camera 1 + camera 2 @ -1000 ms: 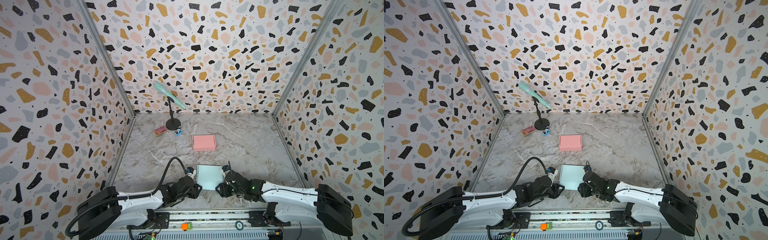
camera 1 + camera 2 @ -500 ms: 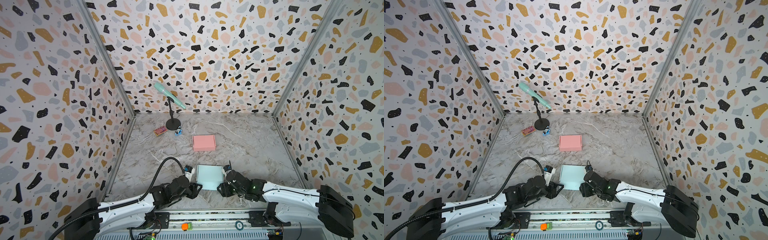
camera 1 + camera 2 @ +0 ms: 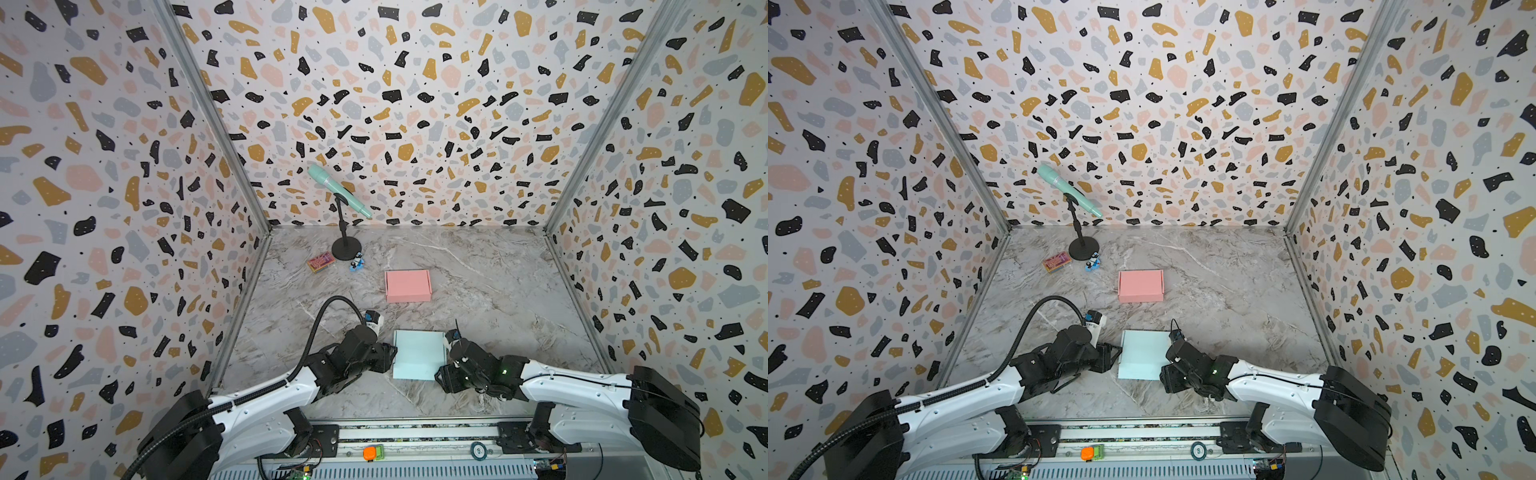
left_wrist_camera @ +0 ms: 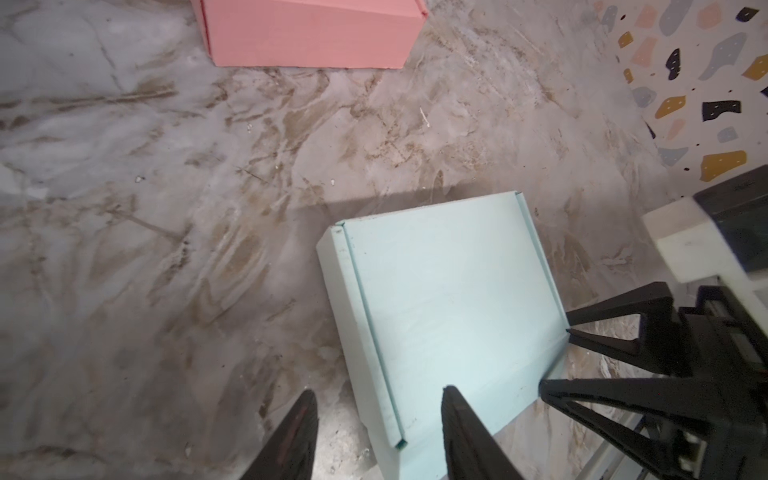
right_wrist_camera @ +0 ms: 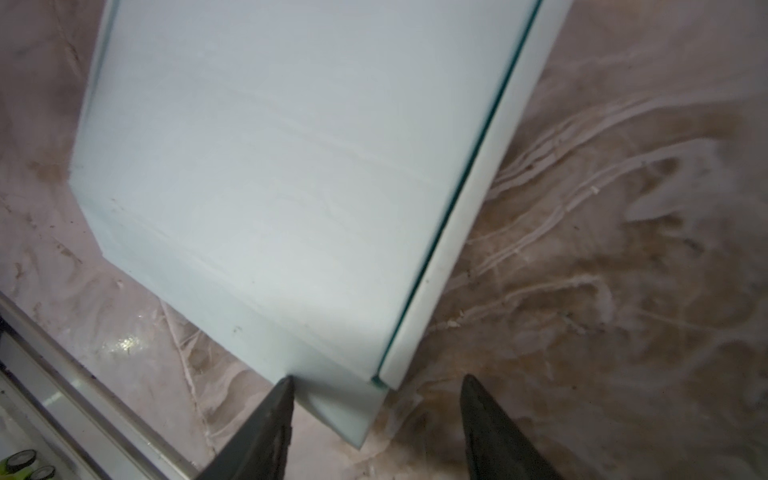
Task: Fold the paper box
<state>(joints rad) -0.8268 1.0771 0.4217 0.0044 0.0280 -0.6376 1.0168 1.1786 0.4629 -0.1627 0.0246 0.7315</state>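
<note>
The paper box (image 3: pixel 417 353) (image 3: pixel 1142 353) is pale mint and lies flat with its lid down, near the table's front edge. My left gripper (image 3: pixel 392 355) (image 4: pixel 380 390) is open at its left side. One finger hangs over the lid (image 4: pixel 449 307) and the other over the table. My right gripper (image 3: pixel 440 372) (image 5: pixel 377 377) is open at the box's front right corner (image 5: pixel 365 415), and that corner sits between its fingers. Neither gripper clamps the box. In the left wrist view the right gripper's black fingers (image 4: pixel 602 316) show at the box's right edge.
A closed pink box (image 3: pixel 408 285) (image 4: pixel 307 33) lies behind the mint one. At the back left stand a mint microphone (image 3: pixel 338 191) on a black stand (image 3: pixel 347 250), a small patterned pack (image 3: pixel 321 262) and a small blue toy (image 3: pixel 356 264). Patterned walls enclose three sides.
My left gripper has shifted a little toward the back along the box's left side, and its jaws have widened slightly. The right gripper and the box have hardly moved.
</note>
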